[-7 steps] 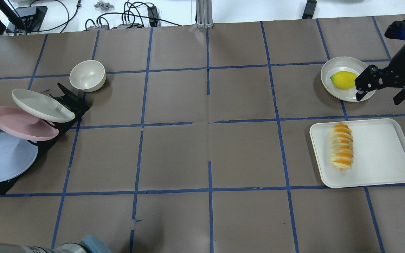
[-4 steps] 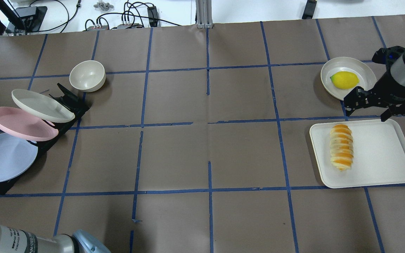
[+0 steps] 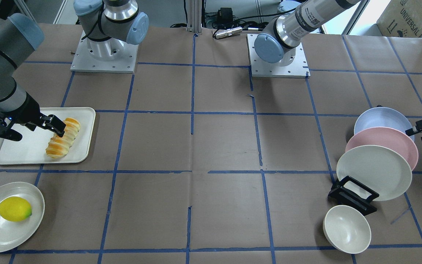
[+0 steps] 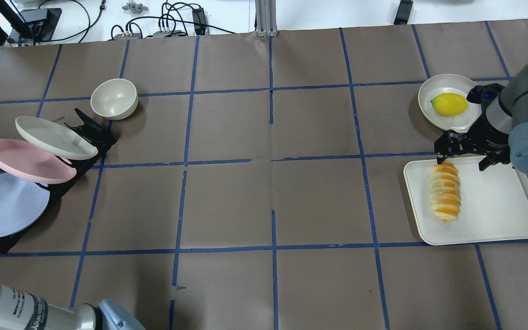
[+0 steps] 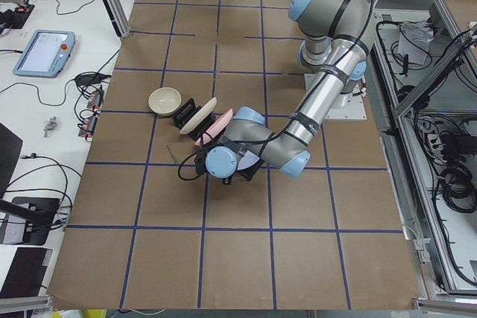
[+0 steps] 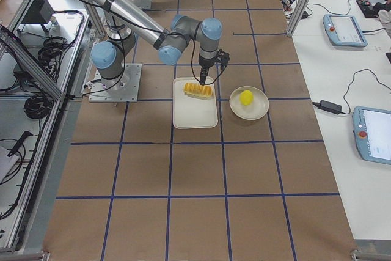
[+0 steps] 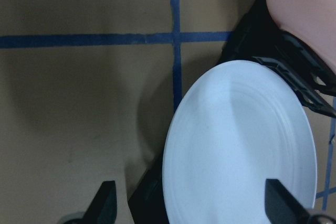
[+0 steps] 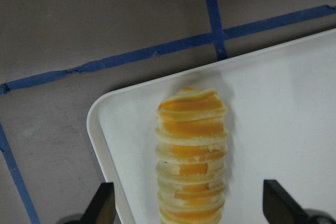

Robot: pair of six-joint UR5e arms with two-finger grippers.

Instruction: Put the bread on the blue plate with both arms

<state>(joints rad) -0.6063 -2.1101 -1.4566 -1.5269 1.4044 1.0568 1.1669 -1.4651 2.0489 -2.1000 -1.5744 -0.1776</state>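
The bread (image 4: 445,192), striped orange and cream, lies crosswise on a white tray (image 4: 497,201). It also shows in the front view (image 3: 63,142) and the right wrist view (image 8: 191,156). My right gripper (image 4: 460,162) is open and hangs over the tray's far edge, its jaws wide on either side of the bread's far end and apart from it. The blue plate (image 4: 5,205) leans in the nearest slot of a black rack. My left gripper (image 3: 420,134) is open beside the plate; in the left wrist view its fingertips (image 7: 105,203) frame the plate (image 7: 241,150).
A pink plate (image 4: 30,161) and a cream plate (image 4: 55,137) lean in the same black rack (image 4: 92,133). A cream bowl (image 4: 113,98) stands behind it. A lemon (image 4: 448,104) lies on a cream plate (image 4: 472,91) just beyond the tray.
My right gripper has moved from over the lemon plate towards me and to the left, down to the far end of the bread. My left arm has come further into view at lower left.
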